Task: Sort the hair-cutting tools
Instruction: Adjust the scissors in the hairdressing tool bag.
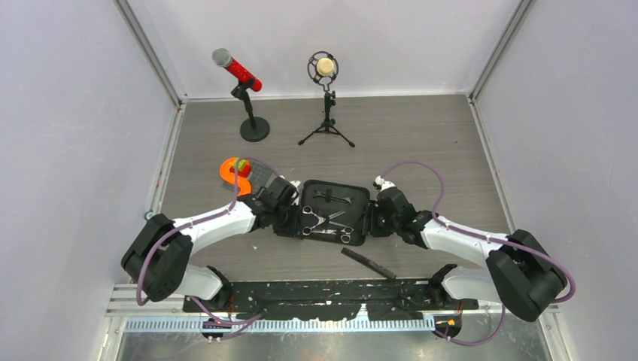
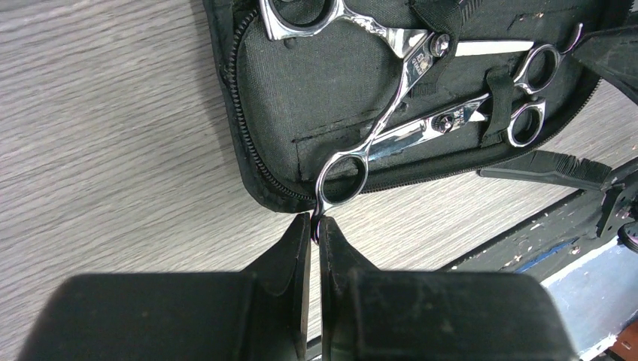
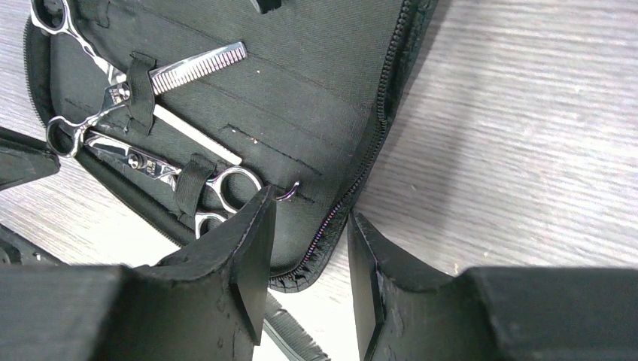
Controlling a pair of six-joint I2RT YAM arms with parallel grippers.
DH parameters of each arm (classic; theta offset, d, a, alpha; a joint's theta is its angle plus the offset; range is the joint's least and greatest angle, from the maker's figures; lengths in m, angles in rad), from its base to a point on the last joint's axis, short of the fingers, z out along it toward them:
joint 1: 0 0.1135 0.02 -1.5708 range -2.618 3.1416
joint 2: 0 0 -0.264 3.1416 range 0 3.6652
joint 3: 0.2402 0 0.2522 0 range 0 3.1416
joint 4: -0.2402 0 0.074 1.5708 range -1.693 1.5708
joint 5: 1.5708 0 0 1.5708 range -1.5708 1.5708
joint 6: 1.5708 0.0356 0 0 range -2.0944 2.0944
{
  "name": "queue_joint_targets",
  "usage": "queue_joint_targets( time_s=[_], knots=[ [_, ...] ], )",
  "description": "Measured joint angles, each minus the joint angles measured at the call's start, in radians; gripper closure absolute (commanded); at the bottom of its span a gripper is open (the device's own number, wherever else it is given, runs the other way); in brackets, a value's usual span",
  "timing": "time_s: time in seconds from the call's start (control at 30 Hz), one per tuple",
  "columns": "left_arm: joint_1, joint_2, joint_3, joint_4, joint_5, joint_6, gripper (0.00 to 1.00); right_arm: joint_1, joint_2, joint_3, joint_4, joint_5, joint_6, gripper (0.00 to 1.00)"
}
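Note:
An open black zip case [image 1: 353, 197] lies in the middle of the table with silver scissors strapped inside. My left gripper [image 2: 315, 222] is at the case's left edge, shut on the thin tail of the ring handle of the large scissors [image 2: 406, 68], which lie slanted across the case. A smaller pair of scissors [image 2: 440, 122] sits under a strap beside them. My right gripper [image 3: 310, 207] is open and straddles the case's zip edge [image 3: 380, 128]: one finger is over the lining and the other over the table. Thinning scissors [image 3: 192, 66] and another pair [image 3: 147, 162] lie nearby. A black comb [image 1: 369, 263] rests on the table in front of the case.
Two microphones on black stands, one red [image 1: 242, 75] and one cream [image 1: 325, 69], are at the back. An orange object [image 1: 233, 171] lies left of the case behind my left arm. The black base rail [image 1: 331, 297] runs along the near edge.

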Motion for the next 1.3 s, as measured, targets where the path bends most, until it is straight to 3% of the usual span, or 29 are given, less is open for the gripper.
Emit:
queue_joint_targets(
  time_s=[0.3, 0.5, 0.7, 0.8, 0.9, 1.3],
  knots=[
    [-0.012, -0.017, -0.037, 0.068, 0.0, -0.024, 0.96, 0.005, -0.027, 0.001, -0.056, 0.021, -0.022, 0.92],
    [-0.012, -0.091, -0.053, 0.062, -0.027, -0.017, 0.97, 0.005, 0.021, 0.042, -0.063, 0.016, -0.042, 0.67],
    [-0.013, -0.114, -0.053, 0.056, -0.041, -0.015, 1.0, 0.006, 0.023, 0.103, -0.132, 0.017, -0.055, 0.63],
    [-0.013, -0.114, -0.058, 0.058, -0.043, -0.026, 1.0, 0.005, 0.021, 0.144, -0.159, 0.018, -0.059, 0.68],
    [-0.005, -0.126, -0.102, 0.075, -0.051, -0.063, 1.0, -0.002, 0.019, 0.195, -0.182, 0.017, -0.061, 0.92],
    [0.087, -0.27, -0.232, 0.084, -0.065, -0.147, 1.0, -0.01, 0.022, 0.353, -0.138, -0.139, -0.015, 0.95]
  ],
)
